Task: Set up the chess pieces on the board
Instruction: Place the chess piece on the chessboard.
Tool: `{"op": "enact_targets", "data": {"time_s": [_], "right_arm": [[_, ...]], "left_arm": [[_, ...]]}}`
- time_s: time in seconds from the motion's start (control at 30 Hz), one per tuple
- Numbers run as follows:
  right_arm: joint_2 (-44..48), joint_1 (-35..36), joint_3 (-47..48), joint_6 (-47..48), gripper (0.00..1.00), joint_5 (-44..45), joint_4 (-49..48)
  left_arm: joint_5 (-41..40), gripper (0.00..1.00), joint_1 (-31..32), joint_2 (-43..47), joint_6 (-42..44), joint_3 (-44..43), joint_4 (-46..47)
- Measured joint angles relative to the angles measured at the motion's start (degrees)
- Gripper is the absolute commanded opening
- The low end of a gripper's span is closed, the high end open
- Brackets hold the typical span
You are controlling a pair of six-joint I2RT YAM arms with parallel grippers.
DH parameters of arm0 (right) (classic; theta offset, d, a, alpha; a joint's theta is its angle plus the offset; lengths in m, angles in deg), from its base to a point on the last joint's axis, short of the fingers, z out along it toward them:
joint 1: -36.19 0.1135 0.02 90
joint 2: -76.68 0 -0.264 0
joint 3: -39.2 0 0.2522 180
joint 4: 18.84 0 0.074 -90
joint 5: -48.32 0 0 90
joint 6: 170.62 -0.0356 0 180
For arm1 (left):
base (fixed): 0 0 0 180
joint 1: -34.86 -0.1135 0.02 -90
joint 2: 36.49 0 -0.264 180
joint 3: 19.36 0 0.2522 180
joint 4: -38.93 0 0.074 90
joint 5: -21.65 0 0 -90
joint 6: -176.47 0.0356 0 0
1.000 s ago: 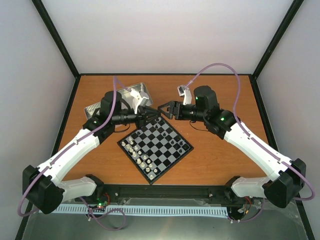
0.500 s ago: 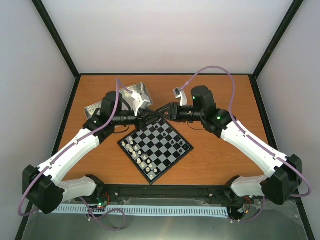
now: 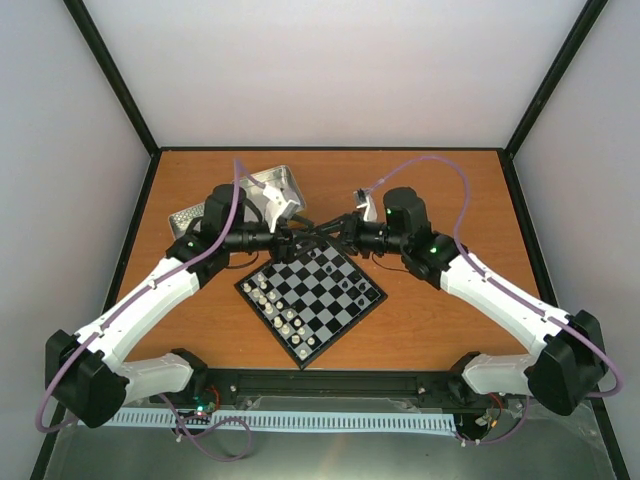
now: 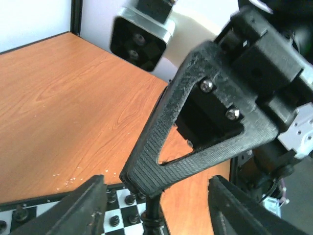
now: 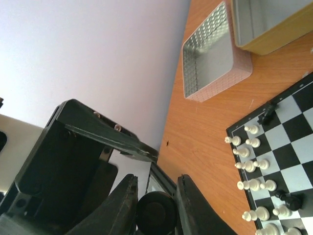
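The board (image 3: 325, 301) lies turned like a diamond at the table's middle. White chess pieces (image 3: 275, 305) line its near-left side and black ones (image 3: 345, 277) stand along its far-right side. Both grippers meet above the board's far corner. My right gripper (image 5: 157, 183) is shut on a black chess piece (image 5: 156, 215), whose round base shows between its fingers. The same black piece (image 4: 152, 215) hangs below the right gripper's ribbed finger (image 4: 166, 147) in the left wrist view. My left gripper (image 4: 156, 196) is open, its fingers wide on either side of that piece without touching it.
Two silver tins sit at the far left of the table, one larger (image 3: 278, 188) and one with a dimpled floor (image 3: 187, 216). Both also show in the right wrist view, the dimpled tin (image 5: 215, 54) beside the larger tin (image 5: 266, 22). Black-framed walls enclose the table.
The right gripper closed on the black piece. The left gripper, shut on that piece before, has opened its fingers.
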Motion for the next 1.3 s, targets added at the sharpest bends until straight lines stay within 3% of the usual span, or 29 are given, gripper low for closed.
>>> {"op": "enact_targets", "data": {"time_s": [0.2,0.33,0.47,0.63,0.93,1.3], "right_arm": [[2.95,0.00,-4.61,-7.98,0.18,6.51,-8.96],[4.09,0.00,-4.35,-10.12,0.19,8.13,-15.23],[4.11,0.00,-3.96,-10.62,0.19,7.63,-19.41],[4.11,0.00,-3.96,-11.21,0.19,5.84,-24.13],[4.11,0.07,-4.13,-12.37,0.18,2.01,-30.49],[2.75,0.07,-5.29,-12.09,0.18,0.26,-33.88]], "left_arm": [[-3.34,0.76,-0.02,2.16,-9.38,3.82,6.01],[-5.86,0.81,-0.02,7.43,-22.51,10.75,14.80],[-6.64,0.97,-0.02,10.75,-35.15,14.05,24.50],[-6.64,0.99,-0.02,12.20,-46.29,14.69,35.34],[-6.93,0.67,-0.02,9.73,-56.30,14.69,42.40],[-4.31,0.44,-0.02,6.93,-66.25,14.69,47.25]]}}
